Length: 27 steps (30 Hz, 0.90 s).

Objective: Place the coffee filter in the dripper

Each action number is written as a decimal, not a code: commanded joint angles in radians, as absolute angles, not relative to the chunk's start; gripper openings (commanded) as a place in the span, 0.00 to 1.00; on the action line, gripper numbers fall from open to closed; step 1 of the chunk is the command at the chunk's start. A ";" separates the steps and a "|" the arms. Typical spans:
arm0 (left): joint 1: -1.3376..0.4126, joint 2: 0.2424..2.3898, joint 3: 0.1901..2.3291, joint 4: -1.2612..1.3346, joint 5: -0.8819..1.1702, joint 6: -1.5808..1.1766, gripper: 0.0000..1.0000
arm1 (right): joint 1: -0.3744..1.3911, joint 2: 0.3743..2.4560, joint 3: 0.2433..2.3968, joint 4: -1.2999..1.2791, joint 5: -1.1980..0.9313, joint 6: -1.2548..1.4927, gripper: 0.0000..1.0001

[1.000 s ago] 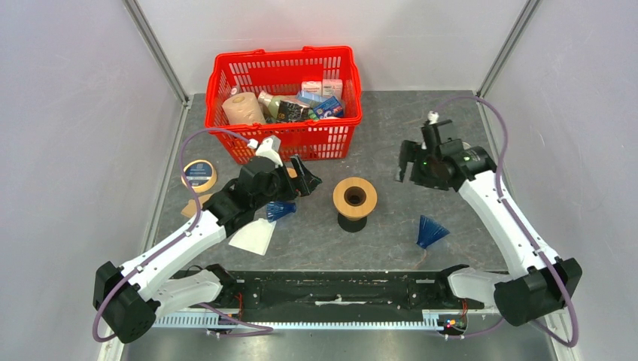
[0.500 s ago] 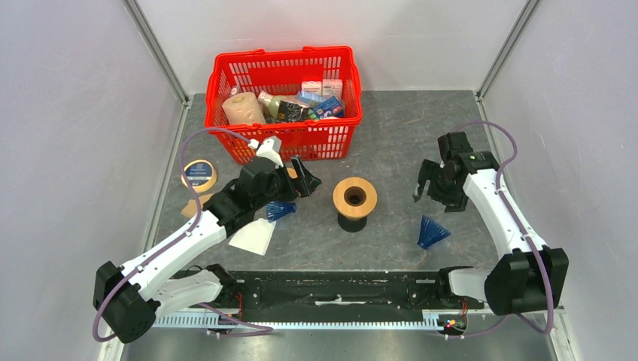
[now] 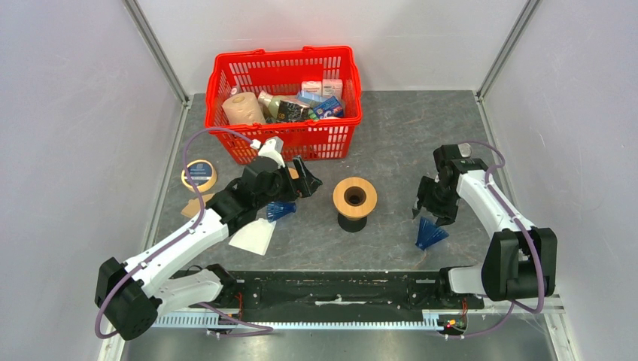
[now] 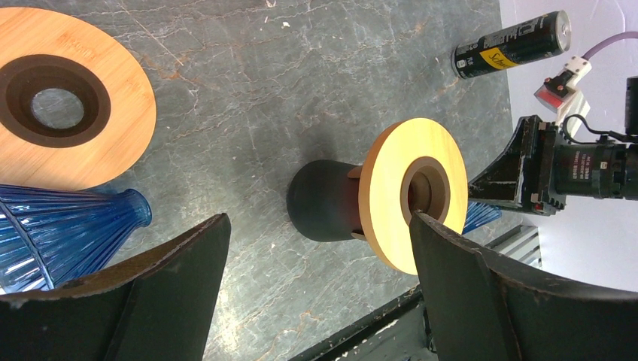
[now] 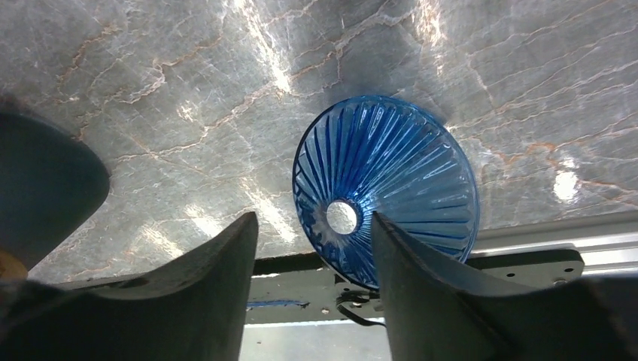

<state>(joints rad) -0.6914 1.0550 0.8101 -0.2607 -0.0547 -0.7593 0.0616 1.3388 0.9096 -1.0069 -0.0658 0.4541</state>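
Coffee filter [image 3: 254, 237]: is lying flat on the bench [image 3: 391, 135], white and fan-shaped, close to the near edge. It is sitting just beside the left arm's forearm and well apart from the black cup, with neither set of fingers on it.
Black cup: is standing upright mid-bench between the two arms. Its black base is on the surface, its tan wooden collar on top and its dark mouth facing up.
Left fingers [image 3: 305, 179]: are standing spread wide and holding nothing. They are hovering to the left of the black cup and pointing toward it. In the left wrist view the black cup is showing in the gap between them, apart from both.
Right fingers [image 3: 430, 213]: are standing partway open with nothing gripped. They are hanging over the right blue cone, which is showing in their gap in the right wrist view. Whether either finger is touching the cone I cannot tell.
Right blue cone [image 3: 431, 233]: is resting on the bench near the front edge, to the right of the black cup and well apart from it.
Left blue cone [image 3: 280, 210]: is lying on its side just under the left wrist, between the coffee filter and the black cup.
Wooden ring [image 4: 75, 98]: is lying flat on the bench just beside the left blue cone.
Red basket [image 3: 226, 68]: is sitting at the back of the bench, holding packets and bottles.
Tape roll [image 3: 199, 174]: is lying flat near the left edge of the bench.
Brown paper piece [image 3: 194, 204]: is lying just in front of the tape roll, partly under the left arm's cable.
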 commanded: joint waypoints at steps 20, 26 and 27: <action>-0.690 1.051 0.797 -0.240 -0.076 -0.723 0.95 | 0.058 1.329 0.877 -0.999 -0.049 0.502 0.09; -0.689 1.034 0.796 -0.248 -0.090 -0.718 0.95 | 0.058 1.240 0.945 -1.005 -0.050 0.466 0.00; -0.690 1.031 0.796 -0.250 -0.093 -0.715 0.95 | 0.058 1.218 0.964 -1.001 -0.050 0.448 0.00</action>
<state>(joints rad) -0.6914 1.0546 0.7979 -0.2604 -0.0586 -0.7589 0.0616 1.3125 0.8764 -1.0061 -0.0551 0.4854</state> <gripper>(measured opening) 0.951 0.019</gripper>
